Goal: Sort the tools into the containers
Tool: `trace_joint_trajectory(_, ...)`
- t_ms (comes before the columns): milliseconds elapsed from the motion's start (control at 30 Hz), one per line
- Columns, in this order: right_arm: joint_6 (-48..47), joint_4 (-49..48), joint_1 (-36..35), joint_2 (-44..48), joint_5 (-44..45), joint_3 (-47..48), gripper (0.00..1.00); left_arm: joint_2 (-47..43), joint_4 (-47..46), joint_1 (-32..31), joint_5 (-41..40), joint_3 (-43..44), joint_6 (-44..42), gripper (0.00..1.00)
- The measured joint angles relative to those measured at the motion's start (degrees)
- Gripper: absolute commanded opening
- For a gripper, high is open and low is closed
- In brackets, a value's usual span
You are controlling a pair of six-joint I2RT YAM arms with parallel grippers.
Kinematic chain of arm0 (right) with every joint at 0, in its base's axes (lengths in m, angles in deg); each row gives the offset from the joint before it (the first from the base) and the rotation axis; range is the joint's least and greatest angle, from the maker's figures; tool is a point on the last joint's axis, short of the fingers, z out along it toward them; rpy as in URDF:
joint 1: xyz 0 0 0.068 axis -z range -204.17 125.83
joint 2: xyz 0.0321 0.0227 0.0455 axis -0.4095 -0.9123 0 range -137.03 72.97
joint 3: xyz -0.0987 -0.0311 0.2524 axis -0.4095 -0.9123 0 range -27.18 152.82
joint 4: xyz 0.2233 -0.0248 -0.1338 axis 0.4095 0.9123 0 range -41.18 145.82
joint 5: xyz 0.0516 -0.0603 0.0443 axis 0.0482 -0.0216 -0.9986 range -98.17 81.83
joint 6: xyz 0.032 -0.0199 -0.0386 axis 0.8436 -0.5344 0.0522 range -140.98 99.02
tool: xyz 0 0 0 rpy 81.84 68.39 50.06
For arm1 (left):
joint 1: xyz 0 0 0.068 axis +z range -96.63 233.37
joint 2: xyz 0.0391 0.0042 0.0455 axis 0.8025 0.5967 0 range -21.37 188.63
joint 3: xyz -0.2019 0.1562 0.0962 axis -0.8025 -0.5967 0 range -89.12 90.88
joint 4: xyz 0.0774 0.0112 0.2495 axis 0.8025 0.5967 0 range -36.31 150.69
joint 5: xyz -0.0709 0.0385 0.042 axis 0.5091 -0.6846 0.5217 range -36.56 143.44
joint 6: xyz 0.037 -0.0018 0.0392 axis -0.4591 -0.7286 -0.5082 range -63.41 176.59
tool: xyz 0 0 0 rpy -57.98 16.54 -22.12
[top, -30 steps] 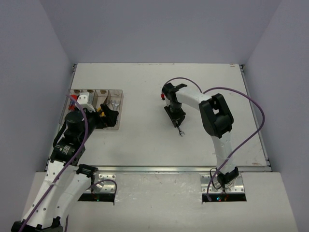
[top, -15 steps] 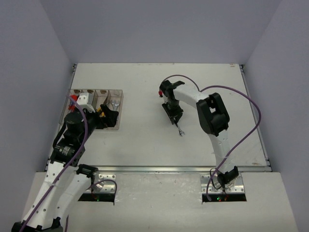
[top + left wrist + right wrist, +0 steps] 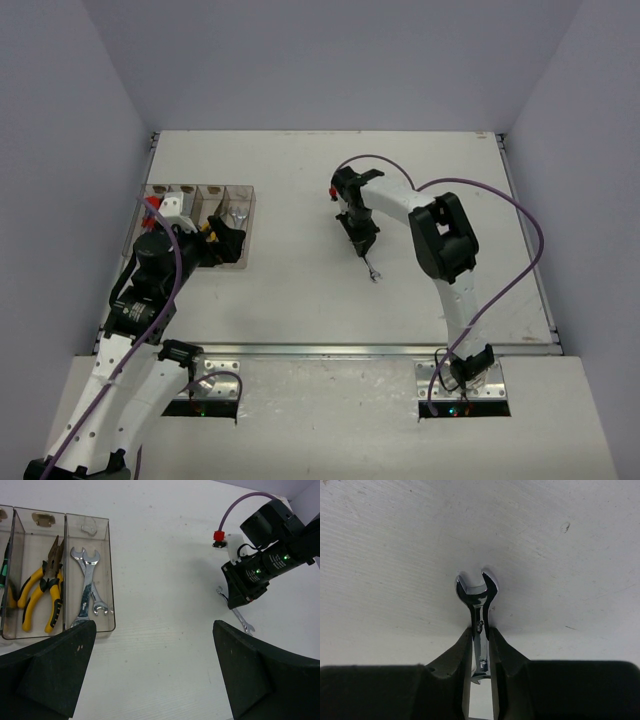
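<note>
Your right end effector [image 3: 480, 647] is pinched narrow on the shaft of the silver wrench [image 3: 476, 592], near the middle of the top view. In the last second the arm slid a little to the upper left but the wrench tip hardly moved, so the grip is not yet sure. Your left end effector [image 3: 150, 645] is wide and holds nothing, by the clear bins [image 3: 65, 530] at the left. The rightmost bin [image 3: 111, 570] already has two wrenches [image 3: 89, 587]. This one likely belongs there.

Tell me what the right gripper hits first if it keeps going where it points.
Probably the table: the right gripper is shut on a wrench whose head looks at or near that surface.
</note>
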Motion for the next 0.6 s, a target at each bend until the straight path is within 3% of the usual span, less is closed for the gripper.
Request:
trace_joint_trajectory(133,-0.1,-0.8,0.0,0.6,0.7,-0.9,0.34,0.0,0.0,0.0,0.0,0.0,0.0,1.00)
trace_joint_trajectory(600,0.9,-7.0,0.4,4.9,0.2,-7.7,0.31,0.0,0.0,0.0,0.0,0.0,0.0,1.00)
